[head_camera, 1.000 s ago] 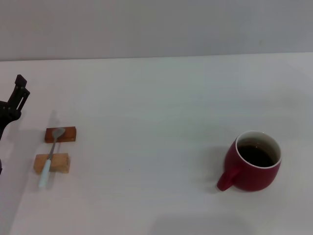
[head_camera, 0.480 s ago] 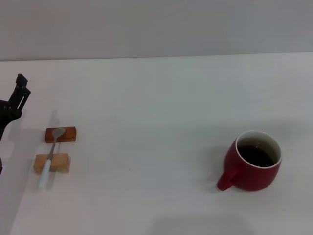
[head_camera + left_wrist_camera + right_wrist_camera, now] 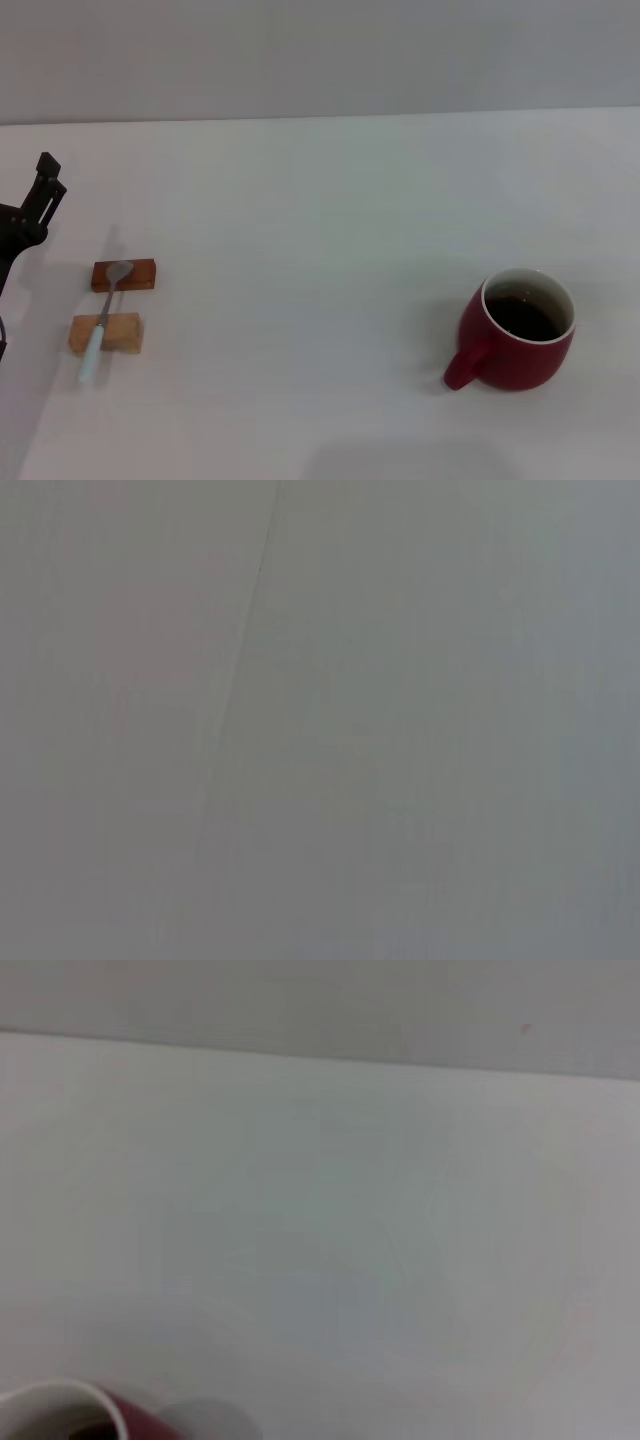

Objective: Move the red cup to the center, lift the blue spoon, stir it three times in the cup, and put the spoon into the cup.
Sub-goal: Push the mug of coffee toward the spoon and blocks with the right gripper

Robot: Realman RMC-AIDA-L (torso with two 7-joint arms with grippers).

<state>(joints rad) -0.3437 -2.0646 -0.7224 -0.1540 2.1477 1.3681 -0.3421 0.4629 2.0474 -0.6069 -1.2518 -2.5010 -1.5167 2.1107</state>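
Observation:
The red cup [image 3: 517, 331] stands at the right of the white table, handle toward the front left, with dark liquid inside. Its white rim and red wall also show in the right wrist view [image 3: 70, 1412]. The blue spoon [image 3: 103, 318] lies at the left across two small wooden blocks, grey bowl on the far one, pale handle pointing to the front. My left gripper [image 3: 40, 196] hangs at the table's far left edge, behind and left of the spoon, apart from it. My right gripper is out of view. The left wrist view shows only a plain grey surface.
A reddish-brown block [image 3: 125, 275] and a tan block [image 3: 106, 334] hold the spoon off the table [image 3: 320, 230]. A grey wall runs behind the table's far edge.
My left gripper has not moved. The cup and the spoon have not moved.

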